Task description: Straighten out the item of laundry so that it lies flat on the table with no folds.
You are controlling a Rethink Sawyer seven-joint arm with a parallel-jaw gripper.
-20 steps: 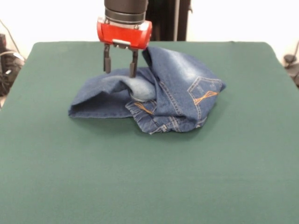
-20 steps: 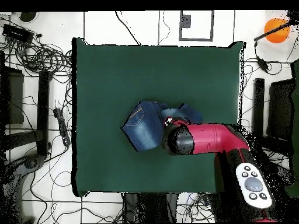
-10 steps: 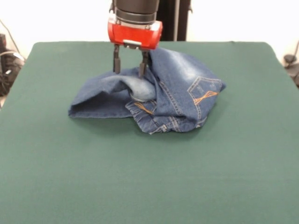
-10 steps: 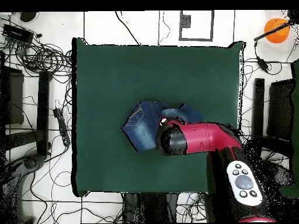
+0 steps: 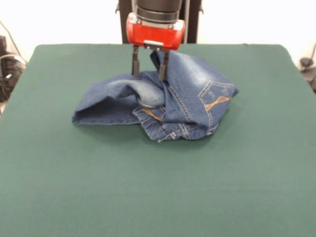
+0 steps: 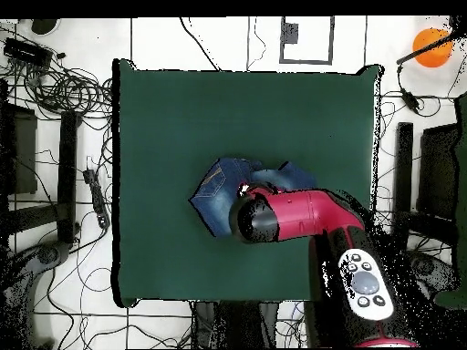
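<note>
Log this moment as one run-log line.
gripper: open, fingers at far edge of the heap | jeans: bunched, folded over, pocket showing | table: jeans near centre | task: not flat yet

One crumpled pair of faded blue denim jeans (image 5: 163, 101) lies on one dark green felt-covered desk (image 5: 158, 187), under one red-and-black gripper (image 5: 148, 76) with two fingers.

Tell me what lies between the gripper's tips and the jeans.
Nothing: in the front view the open gripper has its fingertips right at the top fold of the jeans, with no other object between; contact itself is unclear.
</note>
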